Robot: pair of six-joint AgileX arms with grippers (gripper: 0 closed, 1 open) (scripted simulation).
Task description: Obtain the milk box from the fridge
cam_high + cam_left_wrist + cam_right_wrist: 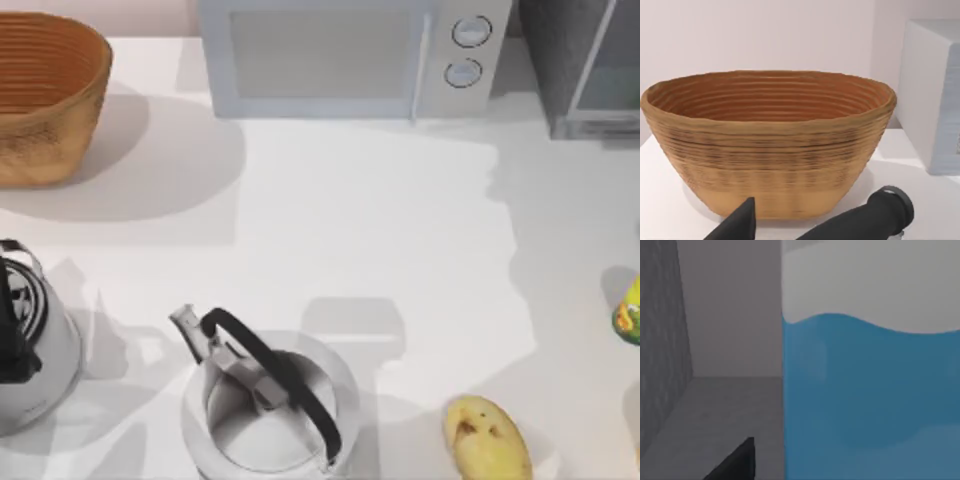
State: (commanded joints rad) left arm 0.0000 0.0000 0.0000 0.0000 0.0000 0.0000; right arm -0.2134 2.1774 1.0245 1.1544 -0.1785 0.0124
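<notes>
Reaching into the fridge [670, 340], the right gripper [735, 460] shows as one dark fingertip at the near edge of the right wrist view; whether its fingers stand apart or together cannot be told. Just beside that fingertip stands the milk box [870, 390], very close to the camera, its blue side below a white top, upright on the grey fridge floor with the grey inner walls behind it. The step in hand appears to be the approach to the carton; the next move likely calls for setting the fingers around its sides before drawing it out through the door opening.

From above, the worktop [380, 230] carries two kettles (one at the near left edge [25, 345], one near the middle [265, 405]), a potato [487, 437] and a yellow-green bottle [630, 312] at the right edge. Farther back sit a woven basket [45, 95], a white microwave [350, 55] and the fridge at the far right corner.

The left gripper [815, 225] hangs parked before the basket, fingers apart.
</notes>
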